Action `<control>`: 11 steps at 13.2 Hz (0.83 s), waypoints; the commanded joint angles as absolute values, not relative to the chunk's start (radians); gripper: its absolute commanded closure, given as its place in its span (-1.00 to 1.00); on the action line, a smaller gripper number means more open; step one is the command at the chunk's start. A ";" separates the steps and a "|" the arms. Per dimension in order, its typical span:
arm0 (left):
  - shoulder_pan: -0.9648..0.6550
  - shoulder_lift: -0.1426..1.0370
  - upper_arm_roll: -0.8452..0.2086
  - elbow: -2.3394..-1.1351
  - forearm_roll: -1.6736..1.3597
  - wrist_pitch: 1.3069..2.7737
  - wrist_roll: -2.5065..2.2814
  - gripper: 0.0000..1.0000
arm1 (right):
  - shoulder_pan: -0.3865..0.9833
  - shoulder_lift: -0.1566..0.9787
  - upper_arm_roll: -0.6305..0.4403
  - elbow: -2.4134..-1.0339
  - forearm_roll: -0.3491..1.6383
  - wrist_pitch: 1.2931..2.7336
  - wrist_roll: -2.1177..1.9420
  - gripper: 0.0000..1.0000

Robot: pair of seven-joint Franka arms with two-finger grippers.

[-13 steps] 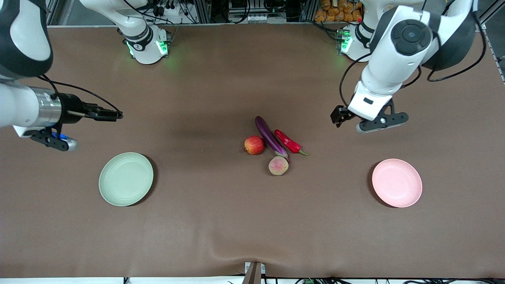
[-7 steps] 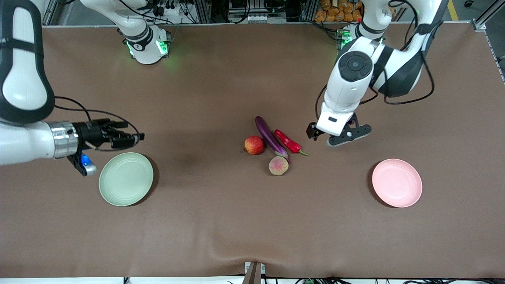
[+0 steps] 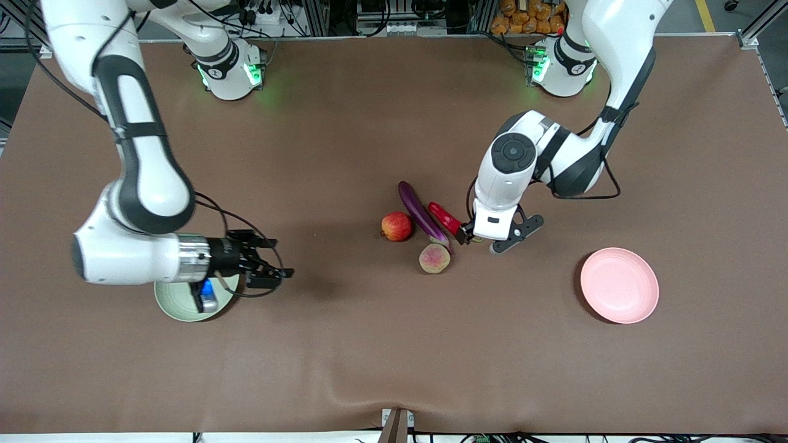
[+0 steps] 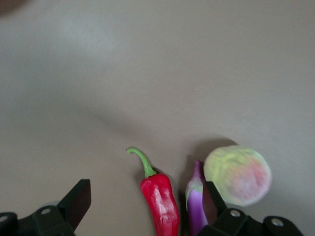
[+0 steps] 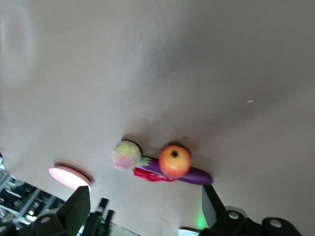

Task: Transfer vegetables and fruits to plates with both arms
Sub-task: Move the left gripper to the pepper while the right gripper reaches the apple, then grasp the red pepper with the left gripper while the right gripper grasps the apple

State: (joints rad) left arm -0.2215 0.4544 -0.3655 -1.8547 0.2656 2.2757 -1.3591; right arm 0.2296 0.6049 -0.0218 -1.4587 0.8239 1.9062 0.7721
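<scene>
Covering table, brown cloth (image 3: 381,344) (rippled near front), cluttered racks (image 3: 394,15)

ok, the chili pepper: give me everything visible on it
The chili pepper is glossy red and tapered, with a curved green stem, and looks smooth and firm. It lies flat on the brown table in the middle cluster, beside the purple eggplant, on the side toward the left arm's end; whether they touch is unclear. The peach sits nearer the front camera. The left gripper is over its stem end, fingers open to either side, not gripping it. The front view shows most of its red body and a bit of the stem.
</scene>
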 commanded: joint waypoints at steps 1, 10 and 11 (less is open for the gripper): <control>-0.230 0.507 -0.368 -1.853 0.291 2.278 -1.567 -1.00 | 0.314 0.666 -0.029 -1.427 0.874 2.039 0.888 -1.00; -0.250 0.632 -0.368 -1.855 0.290 2.370 -1.839 -1.00 | 0.518 0.664 -0.031 -1.633 0.851 2.117 1.032 -1.00; -0.249 0.644 -0.368 -1.856 0.291 2.391 -1.845 -1.00 | 0.537 0.663 -0.031 -1.653 0.851 2.120 1.032 -1.00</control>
